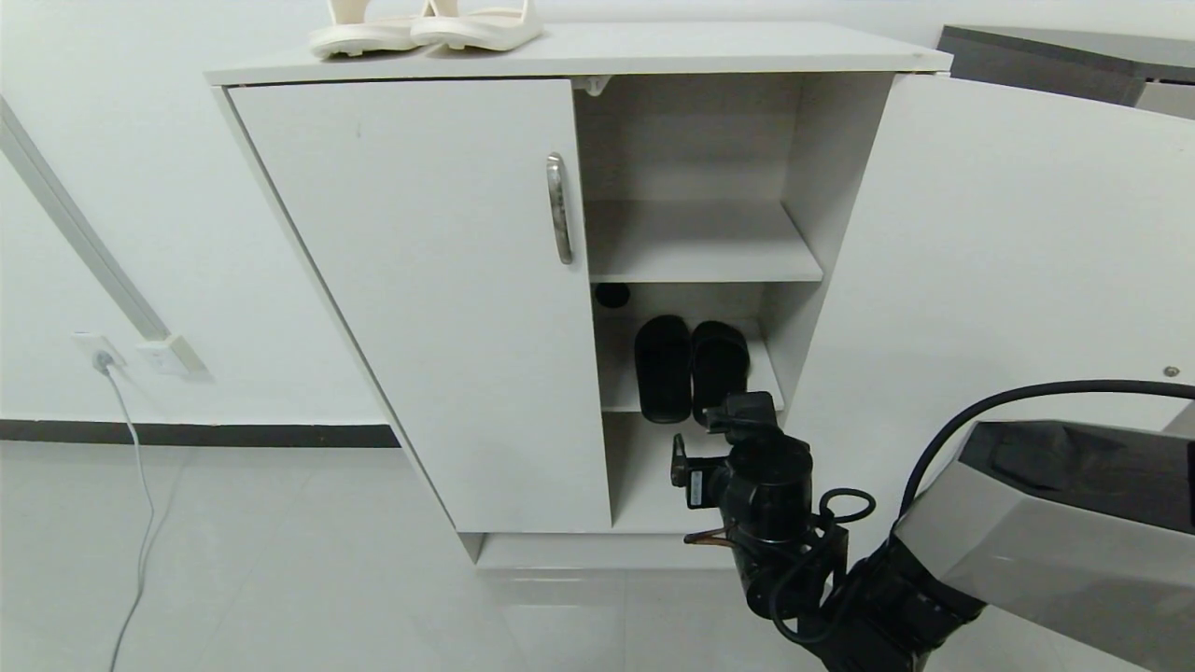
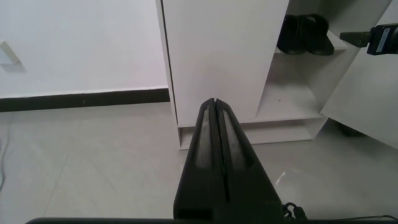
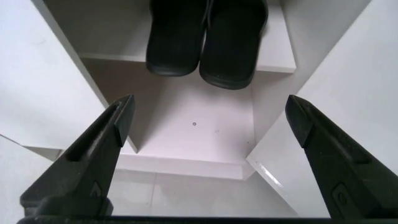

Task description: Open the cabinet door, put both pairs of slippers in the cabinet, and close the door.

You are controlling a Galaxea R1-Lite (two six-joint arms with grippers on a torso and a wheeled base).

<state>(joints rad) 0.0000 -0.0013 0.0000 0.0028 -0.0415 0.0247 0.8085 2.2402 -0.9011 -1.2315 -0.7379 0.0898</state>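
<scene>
Head view, from the left: a wall socket [image 1: 96, 353] with a white cable [image 1: 140, 485] trailing onto the tiled floor [image 1: 280, 579] sits at 9 o'clock of the cabinet [image 1: 747, 47], with open floor between them. The left door [image 1: 420, 299] is shut, and its metal handle [image 1: 558, 207] stands upright along the edge beside the opening. On the cabinet top, at 11 o'clock, the cream slippers [image 1: 425, 28] lie side by side near the front edge.

Right of the handle the cabinet stands open. The upper shelf [image 1: 700, 245] is bare. On the middle shelf [image 1: 621, 373] the black slippers [image 1: 691, 369] lie touching, their near ends at the shelf's front lip. A small dark round spot [image 1: 611, 295] at 10 o'clock of them may be a hole in the back panel. The right door [image 1: 1008, 252] is swung wide at 3 o'clock. The right arm [image 1: 775, 523] is at 6 o'clock of the black slippers, before the bottom compartment [image 1: 644, 476].

The right wrist view adds that the right gripper [image 3: 208, 149] is spread wide and holds nothing, with 1 finger toward each side of that compartment's mouth.

The left wrist view adds the left gripper [image 2: 214, 104], its 2 fingers pressed together and empty, low over open floor before the shut left door, with dark skirting [image 2: 81, 99] along the wall.
</scene>
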